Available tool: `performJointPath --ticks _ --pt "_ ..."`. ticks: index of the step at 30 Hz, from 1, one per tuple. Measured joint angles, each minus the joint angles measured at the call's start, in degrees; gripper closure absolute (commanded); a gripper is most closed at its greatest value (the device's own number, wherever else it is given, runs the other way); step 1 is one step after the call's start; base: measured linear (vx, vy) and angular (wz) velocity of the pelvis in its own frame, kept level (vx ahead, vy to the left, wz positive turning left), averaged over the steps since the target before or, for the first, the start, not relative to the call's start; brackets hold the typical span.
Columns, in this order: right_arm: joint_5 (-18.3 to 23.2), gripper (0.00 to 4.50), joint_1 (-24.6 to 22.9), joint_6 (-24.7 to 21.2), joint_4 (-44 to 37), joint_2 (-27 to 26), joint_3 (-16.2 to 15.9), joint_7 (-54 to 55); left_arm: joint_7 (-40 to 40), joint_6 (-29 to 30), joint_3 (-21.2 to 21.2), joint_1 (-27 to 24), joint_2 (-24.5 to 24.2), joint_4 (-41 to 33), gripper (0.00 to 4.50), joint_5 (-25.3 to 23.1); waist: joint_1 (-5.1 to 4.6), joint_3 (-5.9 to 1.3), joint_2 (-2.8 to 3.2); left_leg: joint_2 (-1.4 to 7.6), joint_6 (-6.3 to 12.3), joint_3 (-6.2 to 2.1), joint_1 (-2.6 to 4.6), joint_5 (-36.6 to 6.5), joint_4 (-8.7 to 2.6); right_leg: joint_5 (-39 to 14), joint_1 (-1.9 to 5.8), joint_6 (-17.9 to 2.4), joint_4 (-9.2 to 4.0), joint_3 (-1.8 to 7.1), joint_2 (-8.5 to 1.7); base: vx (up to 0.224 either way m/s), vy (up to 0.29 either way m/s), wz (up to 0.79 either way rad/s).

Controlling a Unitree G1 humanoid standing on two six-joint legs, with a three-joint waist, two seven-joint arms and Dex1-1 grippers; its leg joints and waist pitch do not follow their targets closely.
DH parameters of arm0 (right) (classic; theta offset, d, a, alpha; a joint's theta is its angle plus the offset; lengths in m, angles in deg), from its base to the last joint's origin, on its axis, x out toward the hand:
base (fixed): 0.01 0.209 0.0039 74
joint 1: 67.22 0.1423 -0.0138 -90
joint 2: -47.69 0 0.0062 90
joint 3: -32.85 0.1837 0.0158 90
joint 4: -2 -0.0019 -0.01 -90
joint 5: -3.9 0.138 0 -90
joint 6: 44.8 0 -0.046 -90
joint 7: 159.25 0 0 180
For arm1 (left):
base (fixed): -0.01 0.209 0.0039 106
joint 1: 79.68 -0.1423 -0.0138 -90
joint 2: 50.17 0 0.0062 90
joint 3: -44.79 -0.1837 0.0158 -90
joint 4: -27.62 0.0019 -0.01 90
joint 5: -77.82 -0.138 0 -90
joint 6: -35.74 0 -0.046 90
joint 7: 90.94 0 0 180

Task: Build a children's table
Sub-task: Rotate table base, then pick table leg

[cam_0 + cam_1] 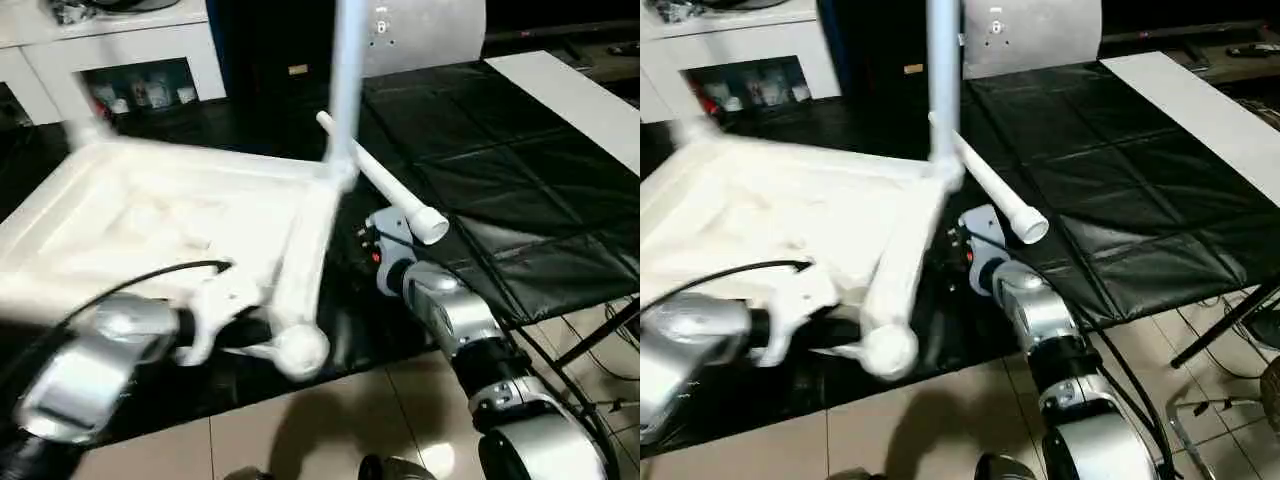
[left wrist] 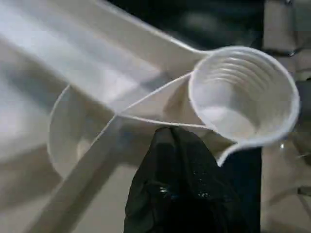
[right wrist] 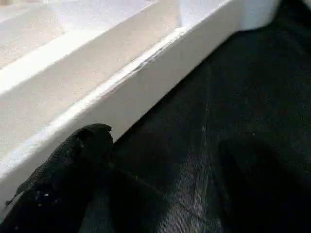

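A black quilted mat (image 1: 500, 170) covers the work surface; beige floor tiles (image 1: 330, 420) lie near; a white cabinet (image 1: 110, 50) with shelves stands far left; a long white board (image 1: 580, 100) lies far right.

My left forearm (image 1: 95, 365) comes in from about 7 o'clock of the head view and runs toward 2 o'clock, silver casing leading to a white wrist bracket. My left gripper (image 2: 177, 150) is closed, its 2 black fingers pressed together and pointing toward 12 o'clock in the wrist view. My right forearm (image 1: 1040, 330) enters from 5 o'clock and reaches toward 11 o'clock, wrist bent slightly. My right gripper (image 3: 160, 160) is spread wide, nothing between the fingers; 1 black finger (image 3: 68, 179) sits at 8 o'clock of its wrist view, the other at 4 o'clock.
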Motion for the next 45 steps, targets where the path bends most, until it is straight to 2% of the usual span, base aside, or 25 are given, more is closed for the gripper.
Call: performJointPath --ticks 6,8,12,17,20,23,26,28,29,33,35,37,41,42,45 --pt "-0.5 0.00 0.9 2.9 0.6 -0.7 0.5 0.0 -8.5 -6.3 -2.0 4.4 6.8 8.5 4.43 -3.5 0.32 0.00 -0.03 0.02 0.01 0.04 0.01 0.0 0.02 0.0 0.00 0.0 0.00 0.01 0.00 0.000 0.000 0.00" --pt "-0.4 0.00 1.1 3.4 0.6 -0.7 1.2 0.1 -12.6 -8.2 -2.0 6.5 8.6 12.5 4.43 -5.3 0.76 0.03 -0.04 0.03 0.04 0.04 -0.04 0.0 0.01 0.0 -0.04 0.0 0.01 -0.01 0.01 0.000 0.000 0.00" --pt "0.5 0.00 1.6 4.1 0.2 -1.7 1.6 0.1 -18.4 -13.1 -1.8 10.0 9.1 18.0 4.43 -8.8 0.89 0.03 -0.05 0.04 0.07 0.03 -0.04 0.1 0.01 0.0 -0.05 0.0 0.02 -0.01 0.02 0.000 0.000 0.00" --pt "1.6 0.00 -0.1 4.1 -4.2 -0.3 3.3 1.6 -20.2 -16.6 -0.5 9.7 9.8 18.5 4.43 -8.7 2.09 0.02 -0.08 0.04 0.09 0.07 -0.07 0.0 0.02 0.0 -0.08 0.0 0.01 -0.01 -0.03 0.000 0.000 0.00" --pt "1.8 0.00 -1.8 3.9 -6.6 0.2 4.7 2.8 -21.3 -17.5 1.1 9.3 11.1 18.9 4.43 -8.0 2.48 0.02 -0.08 0.04 0.10 0.09 -0.09 0.0 0.01 -0.1 -0.08 0.1 0.04 0.00 -0.03 0.000 0.000 0.00" --pt "2.6 0.00 -4.1 3.6 -10.8 0.4 6.7 4.7 -22.8 -17.0 3.2 6.9 13.9 17.5 4.27 -5.3 2.51 0.03 -0.07 0.04 0.09 0.12 -0.09 0.0 0.02 -0.1 -0.09 0.1 0.04 0.02 -0.03 0.000 0.000 0.00" --pt "2.6 0.00 -3.6 3.4 -12.4 1.9 8.2 6.9 -23.9 -15.5 4.9 5.4 15.2 16.4 3.98 -3.3 2.35 0.04 -0.07 0.04 0.07 0.15 -0.05 0.1 0.02 0.0 -0.10 0.0 0.06 0.02 -0.03 0.000 0.000 0.00" --pt "2.4 0.00 -1.8 2.4 -11.8 3.2 8.9 8.2 -24.2 -14.8 5.8 5.1 15.4 15.3 3.82 -2.9 2.20 0.06 -0.11 0.04 0.04 0.16 -0.02 0.1 0.02 0.0 -0.09 0.0 0.11 0.03 -0.03 0.000 0.000 0.00" --pt "1.9 0.00 -0.2 1.9 -11.3 4.2 9.3 8.8 -24.3 -14.5 6.0 5.1 15.4 14.5 3.66 -2.4 2.18 0.06 -0.11 0.04 0.04 0.16 0.01 0.1 0.02 0.0 -0.09 0.0 0.14 0.03 -0.03 0.000 0.000 0.00" --pt "-0.7 0.00 7.0 0.0 -5.3 7.4 9.1 10.5 -24.3 -14.5 5.9 5.1 15.4 12.8 3.49 -2.1 2.18 0.06 -0.13 0.04 0.03 0.16 0.00 0.1 0.02 0.0 -0.10 0.0 0.16 0.03 -0.03 0.000 0.000 0.00" --pt "-1.0 0.00 8.9 -0.3 -2.6 8.0 9.0 10.4 -24.4 -14.5 5.8 5.1 15.4 12.7 3.18 -2.1 2.24 0.06 -0.14 0.04 0.06 0.16 -0.02 0.1 0.01 -0.1 -0.10 0.1 0.15 0.03 -0.03 0.000 0.000 0.00" --pt "-1.4 0.00 9.8 -0.5 0.3 8.3 8.3 10.0 -24.7 -14.1 5.8 5.1 15.4 12.6 3.09 -2.2 2.29 0.06 -0.14 0.04 0.09 0.16 -0.07 0.0 0.01 -0.1 -0.13 0.1 0.15 0.03 -0.03 0.000 0.000 0.00" --pt "-2.3 0.00 16.3 -2.6 13.6 9.9 7.6 8.1 -25.2 -13.1 4.1 5.7 15.7 12.5 3.09 -3.5 2.55 0.05 -0.14 0.02 0.11 0.19 -0.58 0.1 0.29 0.0 -0.83 -0.4 0.57 0.08 -0.09 0.000 0.000 0.00" --pt "-2.4 0.00 17.3 -3.0 15.3 10.1 7.6 7.8 -25.2 -13.2 3.4 5.7 15.7 12.5 3.09 -3.9 2.63 0.03 -0.18 0.04 0.11 0.17 -0.78 0.1 0.33 0.0 -0.91 -0.4 0.65 0.08 -0.09 0.000 0.000 0.00" --pt "-3.7 0.00 19.9 -5.9 19.5 10.8 7.1 8.1 -25.2 -13.2 2.1 5.6 15.6 12.5 3.09 -4.8 2.77 0.01 -0.21 0.08 0.11 0.15 -0.79 0.1 0.39 0.0 -0.94 -0.5 0.75 0.04 -0.08 0.000 0.000 0.00"
